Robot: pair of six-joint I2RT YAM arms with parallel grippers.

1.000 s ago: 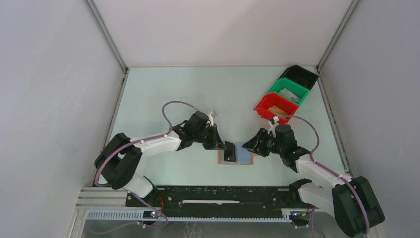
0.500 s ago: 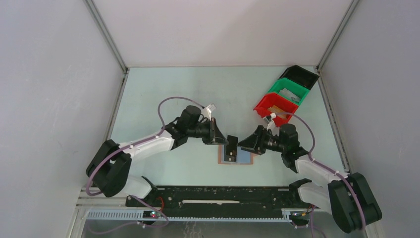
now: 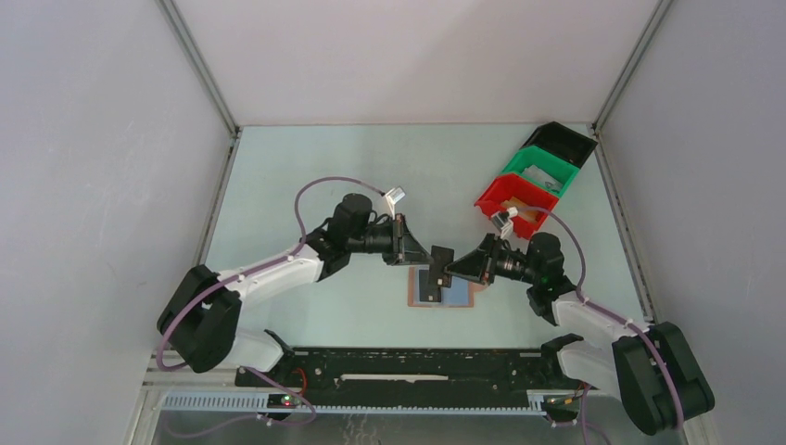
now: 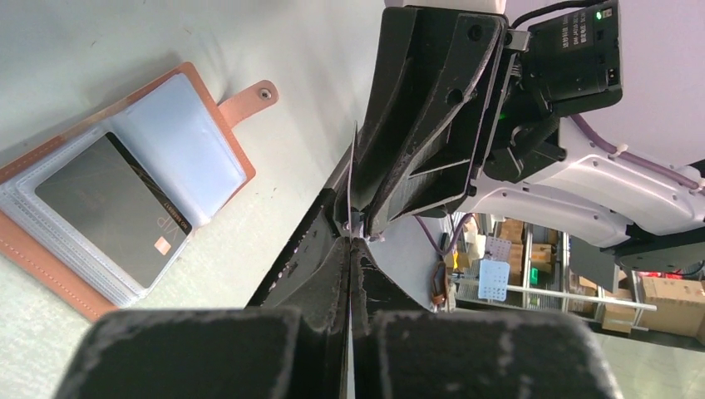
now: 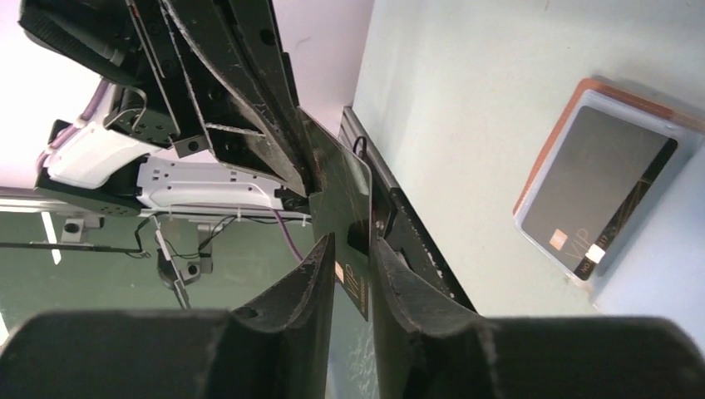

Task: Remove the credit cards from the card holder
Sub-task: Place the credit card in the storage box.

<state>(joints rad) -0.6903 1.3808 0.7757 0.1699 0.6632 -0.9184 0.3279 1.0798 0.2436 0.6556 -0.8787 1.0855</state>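
The left pincer (image 3: 426, 256) is clamping shut on a black card (image 3: 442, 254) and holding it raised off the table (image 3: 306, 167). A second ago this pincer was down at the left edge of the card holder (image 3: 461, 295). The right pincer (image 3: 454, 268) is now closing in from the opposite side, its tips reaching the card's far edge after standing well apart from it. This is looking like a hand-over in mid air: one card is out, and I am judging the task partly done. The card holder is lying open just below both pincers, with a second black card (image 3: 427, 284) sitting in its sleeve.

The left wrist view is showing the lifted card edge-on, a thin line pinched between the pads, plus the strap tab (image 4: 249, 99) at the holder's edge. The right wrist view is showing instead that card's face and gold lettering, standing in the right pincer's narrow gap. Whether those fingers are pressing it yet I cannot tell.
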